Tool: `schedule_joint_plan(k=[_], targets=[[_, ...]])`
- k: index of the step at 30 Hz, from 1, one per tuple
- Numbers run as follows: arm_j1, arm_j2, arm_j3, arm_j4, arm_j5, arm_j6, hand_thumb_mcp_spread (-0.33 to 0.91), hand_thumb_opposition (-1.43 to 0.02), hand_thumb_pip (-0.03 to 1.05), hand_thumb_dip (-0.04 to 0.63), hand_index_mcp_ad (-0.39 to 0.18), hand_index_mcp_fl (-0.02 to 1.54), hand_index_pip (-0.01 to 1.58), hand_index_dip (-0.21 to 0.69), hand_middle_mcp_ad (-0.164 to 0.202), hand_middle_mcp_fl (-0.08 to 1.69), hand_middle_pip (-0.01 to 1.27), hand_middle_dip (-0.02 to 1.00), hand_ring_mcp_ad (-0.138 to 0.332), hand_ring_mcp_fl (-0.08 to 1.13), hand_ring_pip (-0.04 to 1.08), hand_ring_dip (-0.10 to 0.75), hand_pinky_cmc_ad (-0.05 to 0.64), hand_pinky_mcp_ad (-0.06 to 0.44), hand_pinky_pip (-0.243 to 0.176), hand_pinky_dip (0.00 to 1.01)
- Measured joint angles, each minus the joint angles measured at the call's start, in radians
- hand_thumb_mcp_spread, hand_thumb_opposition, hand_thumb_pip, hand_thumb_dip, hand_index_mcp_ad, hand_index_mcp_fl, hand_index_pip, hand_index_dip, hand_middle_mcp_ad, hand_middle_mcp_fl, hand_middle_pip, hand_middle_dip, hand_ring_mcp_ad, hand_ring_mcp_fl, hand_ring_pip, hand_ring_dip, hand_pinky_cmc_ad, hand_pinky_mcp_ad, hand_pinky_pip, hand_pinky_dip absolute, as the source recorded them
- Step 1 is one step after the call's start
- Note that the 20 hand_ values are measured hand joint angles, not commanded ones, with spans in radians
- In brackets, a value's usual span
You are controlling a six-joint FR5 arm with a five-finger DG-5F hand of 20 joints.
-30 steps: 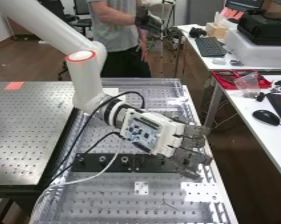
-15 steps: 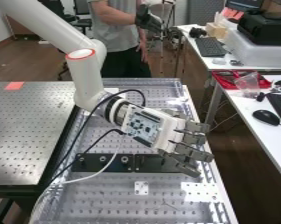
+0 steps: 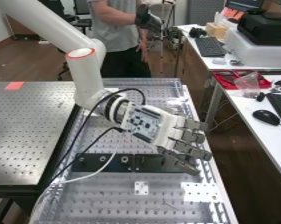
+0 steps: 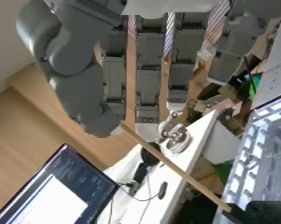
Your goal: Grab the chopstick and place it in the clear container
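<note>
In the high view the hand (image 3: 167, 131) is held above the right part of the perforated bench, its back with the circuit board facing up and its fingers extended toward the bench's right edge. The wrist view shows the hand (image 4: 149, 75) open, fingers hanging nearly straight and the thumb apart from them. A thin wooden chopstick (image 4: 180, 171) runs at a slant there, one end right at the thumb's tip and the other beside a black part. No finger is curled round it. Whether the thumb touches it, I cannot tell.
A black bar (image 3: 97, 162) with round holes crosses the bench (image 3: 117, 202) under the hand. To the right, a white desk (image 3: 260, 137) carries a mouse, keyboards and a red tray (image 3: 224, 77) with a clear bag. In the wrist view a laptop (image 4: 64, 187) stands near the white desk.
The hand has tilted slightly at the wrist, its circuit board shifting a little up in the high view. The fingers have shifted slightly; the upper arm looks nearly still.
</note>
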State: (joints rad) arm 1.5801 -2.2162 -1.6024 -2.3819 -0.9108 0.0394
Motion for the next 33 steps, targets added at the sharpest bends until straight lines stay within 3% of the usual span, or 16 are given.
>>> schedule_joint_plan(k=[5,19,25,33], targets=[[0.003,0.001,0.0,0.004,0.004,-0.031,0.54,-0.81,0.69,0.264,-0.126,0.51,1.12,-0.037,0.005,0.68,0.62,0.63,0.051,0.49,0.1,0.497,0.342,0.279,0.035,0.35],[0.003,0.0,0.005,0.015,0.023,-0.053,0.54,-0.8,0.65,0.26,-0.126,0.6,1.14,-0.035,0.005,0.77,0.62,0.63,0.054,0.54,0.1,0.497,0.346,0.279,0.035,0.34],[0.003,-0.002,0.008,0.02,0.028,-0.056,0.64,-0.96,0.58,0.229,-0.126,0.67,1.23,-0.033,0.005,0.83,0.63,0.63,0.051,0.6,0.1,0.497,0.365,0.278,0.049,0.3],[0.005,-0.006,0.014,0.02,0.034,-0.063,0.65,-0.99,0.57,0.225,-0.14,0.71,1.23,-0.024,0.005,0.89,0.6,0.64,0.051,0.63,0.1,0.51,0.394,0.279,0.079,0.25]])
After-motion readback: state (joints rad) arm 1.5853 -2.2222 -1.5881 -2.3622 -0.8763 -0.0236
